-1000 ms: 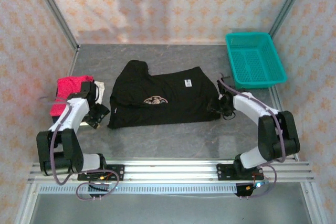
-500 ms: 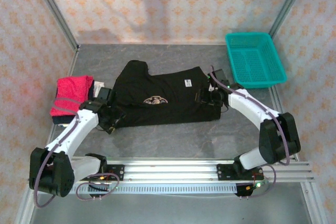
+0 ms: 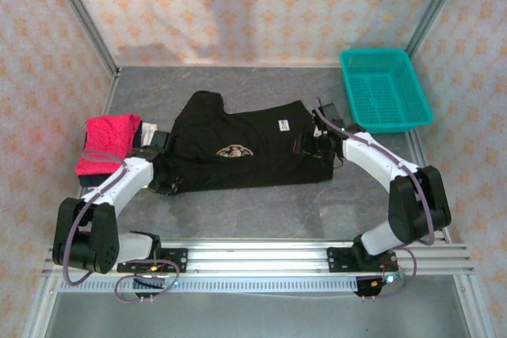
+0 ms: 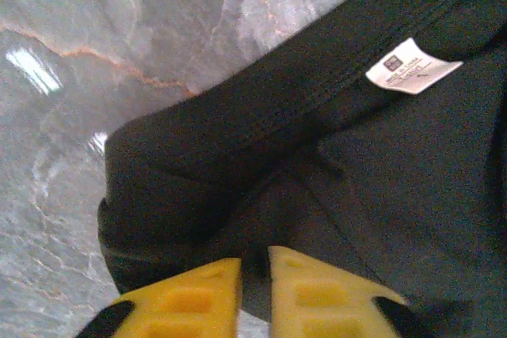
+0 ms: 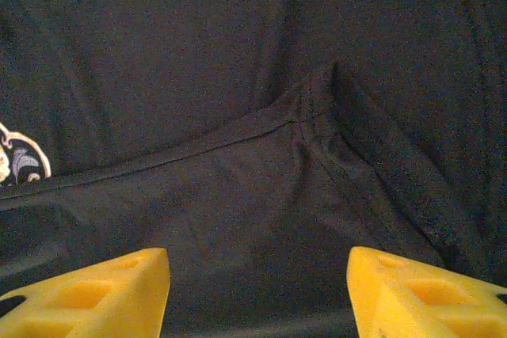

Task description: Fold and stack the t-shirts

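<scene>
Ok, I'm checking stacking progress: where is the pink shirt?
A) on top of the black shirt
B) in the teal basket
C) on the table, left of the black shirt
C: the pink shirt lies folded on the table, left of the black shirt.

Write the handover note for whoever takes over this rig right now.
Left pincer: nearly shut, seemingly pinching the black t-shirt's left edge.
Right pincer: open, over that shirt's right side.
Crimson t-shirt: folded, at the table's left.
Done: crimson shirt folded.
Left: fold the black shirt, stack it with the crimson one.
</scene>
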Motion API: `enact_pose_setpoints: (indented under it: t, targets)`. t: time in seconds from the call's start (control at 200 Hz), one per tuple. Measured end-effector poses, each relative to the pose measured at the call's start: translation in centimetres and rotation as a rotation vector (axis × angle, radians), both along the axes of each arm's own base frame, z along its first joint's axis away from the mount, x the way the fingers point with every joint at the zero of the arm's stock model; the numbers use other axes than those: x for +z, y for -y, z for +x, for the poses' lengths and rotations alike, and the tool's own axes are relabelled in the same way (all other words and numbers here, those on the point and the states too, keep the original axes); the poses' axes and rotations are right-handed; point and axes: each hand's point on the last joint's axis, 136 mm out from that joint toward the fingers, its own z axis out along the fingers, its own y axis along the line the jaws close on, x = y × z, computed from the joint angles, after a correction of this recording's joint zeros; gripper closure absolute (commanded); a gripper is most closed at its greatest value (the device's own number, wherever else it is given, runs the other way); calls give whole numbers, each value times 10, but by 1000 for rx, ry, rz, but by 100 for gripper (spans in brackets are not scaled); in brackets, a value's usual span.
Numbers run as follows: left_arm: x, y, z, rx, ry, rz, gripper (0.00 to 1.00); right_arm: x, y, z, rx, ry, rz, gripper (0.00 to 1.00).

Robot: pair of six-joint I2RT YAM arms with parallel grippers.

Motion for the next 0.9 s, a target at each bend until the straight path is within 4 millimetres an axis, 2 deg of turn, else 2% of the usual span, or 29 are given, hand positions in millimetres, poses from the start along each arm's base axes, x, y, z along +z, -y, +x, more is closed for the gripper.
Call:
enact_pose_setpoints:
  t: [0.015, 0.405, 0.62, 0.646, 0.716, 0.811, 0.901]
  targets:
    - [0, -1, 0, 6, 1, 0, 100, 0, 0, 0, 0, 0, 0, 39]
    - [6, -20, 8, 34, 21, 24, 100, 0, 1, 1, -10, 1, -3, 39]
    - [16, -29, 31, 2, 39, 70, 100, -2, -1, 6, -14, 10, 3, 39]
    - [15, -29, 34, -4, 35, 71, 92, -4, -1, 6, -16, 8, 3, 39]
    - [9, -29, 38, -27, 18, 76, 58, -11, -2, 9, -20, -6, -1, 40]
    - [3, -30, 37, -53, -7, 91, 29, -20, -3, 14, -28, -25, -8, 40]
    - [10, -35, 37, -91, -11, 144, 5, -27, -5, 20, -36, -32, -11, 42]
